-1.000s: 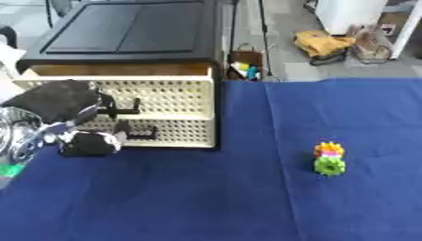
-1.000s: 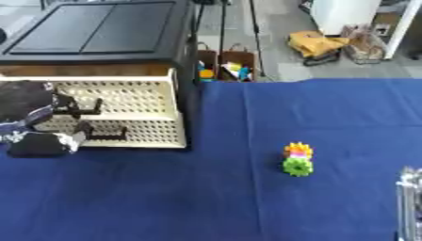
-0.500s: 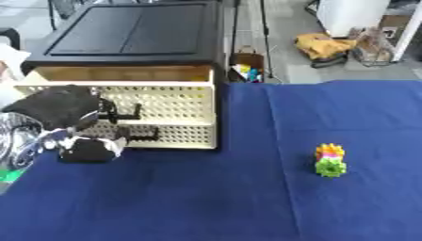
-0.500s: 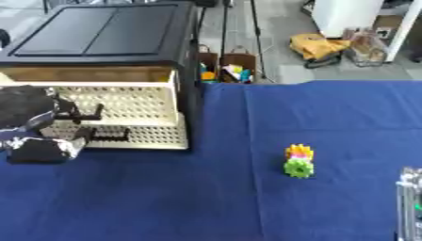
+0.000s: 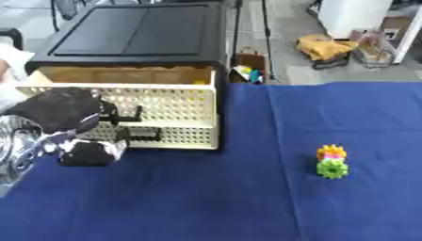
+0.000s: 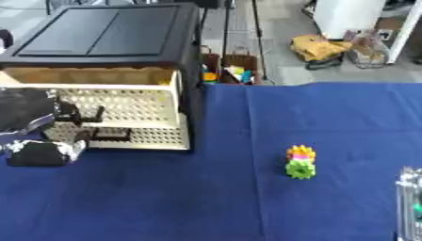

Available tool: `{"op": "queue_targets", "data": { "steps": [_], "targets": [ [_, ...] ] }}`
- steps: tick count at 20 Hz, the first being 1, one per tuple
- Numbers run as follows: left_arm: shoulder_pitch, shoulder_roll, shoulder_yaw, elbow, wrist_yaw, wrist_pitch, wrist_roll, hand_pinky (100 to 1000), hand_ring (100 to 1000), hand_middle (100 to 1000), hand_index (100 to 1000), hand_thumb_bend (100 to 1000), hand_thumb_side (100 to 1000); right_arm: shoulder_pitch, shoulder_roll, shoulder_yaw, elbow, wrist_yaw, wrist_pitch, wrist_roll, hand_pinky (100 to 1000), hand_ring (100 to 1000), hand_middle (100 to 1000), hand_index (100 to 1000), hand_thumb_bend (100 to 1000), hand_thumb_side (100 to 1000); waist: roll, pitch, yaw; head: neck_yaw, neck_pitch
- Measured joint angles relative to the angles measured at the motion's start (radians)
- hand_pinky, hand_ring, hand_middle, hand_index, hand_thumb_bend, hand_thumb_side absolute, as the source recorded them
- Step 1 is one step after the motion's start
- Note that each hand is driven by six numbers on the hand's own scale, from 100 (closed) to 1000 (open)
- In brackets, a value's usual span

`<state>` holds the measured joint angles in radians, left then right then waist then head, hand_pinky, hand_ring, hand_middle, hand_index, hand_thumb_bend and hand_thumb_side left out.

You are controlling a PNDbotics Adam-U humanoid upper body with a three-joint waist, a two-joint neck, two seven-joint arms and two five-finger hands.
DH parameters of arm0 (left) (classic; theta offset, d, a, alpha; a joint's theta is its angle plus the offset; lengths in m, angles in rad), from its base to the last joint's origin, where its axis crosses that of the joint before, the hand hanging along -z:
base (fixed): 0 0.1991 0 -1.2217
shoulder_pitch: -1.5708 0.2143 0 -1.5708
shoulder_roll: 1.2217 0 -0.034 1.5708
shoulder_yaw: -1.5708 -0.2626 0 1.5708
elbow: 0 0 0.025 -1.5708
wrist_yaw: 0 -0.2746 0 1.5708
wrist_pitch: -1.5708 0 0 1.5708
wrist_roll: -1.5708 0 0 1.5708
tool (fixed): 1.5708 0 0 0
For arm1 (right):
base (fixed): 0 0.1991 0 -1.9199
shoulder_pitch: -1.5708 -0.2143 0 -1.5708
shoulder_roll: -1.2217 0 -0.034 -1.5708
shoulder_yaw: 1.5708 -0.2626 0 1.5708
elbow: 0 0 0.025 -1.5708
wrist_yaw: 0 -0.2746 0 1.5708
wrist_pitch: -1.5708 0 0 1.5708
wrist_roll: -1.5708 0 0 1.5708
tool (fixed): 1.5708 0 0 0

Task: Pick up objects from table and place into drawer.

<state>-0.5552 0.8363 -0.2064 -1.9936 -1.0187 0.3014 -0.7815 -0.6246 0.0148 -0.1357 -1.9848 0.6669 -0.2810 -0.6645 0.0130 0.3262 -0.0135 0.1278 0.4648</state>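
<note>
- A blue cloth [image 5: 206, 197] is spread over the table, and a cream perforated drawer [image 5: 165, 115] is seen pulled out from under a black-topped cabinet [image 5: 136, 35] at the far left.
- The left hand [image 5: 70, 124] is placed at the drawer's front, over its dark handle [image 5: 132, 117]; its fingers are curled, but whether the handle is actually held cannot be told.
- A small toy [image 5: 331, 161], made of stacked gear-shaped pieces with orange on top, pink in the middle and green below, is stood on the cloth well to the right of the drawer.
- The toy is kept well apart from the left hand, with bare cloth between them.
- Only a silver sliver of the right arm [image 6: 409, 202] is shown at the lower right edge of the right eye view, near the toy's side; no fingers are visible there.
</note>
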Motion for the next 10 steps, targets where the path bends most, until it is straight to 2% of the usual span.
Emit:
{"op": "queue_targets", "data": {
  "steps": [10],
  "targets": [
    [0.002, 0.000, -0.007, 0.000, -0.004, -0.025, 0.025, 100, 100, 100, 705, 100, 743, 0.001, 0.001, 0.000, 0.000, 0.000, 0.000, -0.005, 676, 529, 472, 753, 100, 1000, 0.001, -0.003, 0.007, -0.001, 0.005]
  ]
}}
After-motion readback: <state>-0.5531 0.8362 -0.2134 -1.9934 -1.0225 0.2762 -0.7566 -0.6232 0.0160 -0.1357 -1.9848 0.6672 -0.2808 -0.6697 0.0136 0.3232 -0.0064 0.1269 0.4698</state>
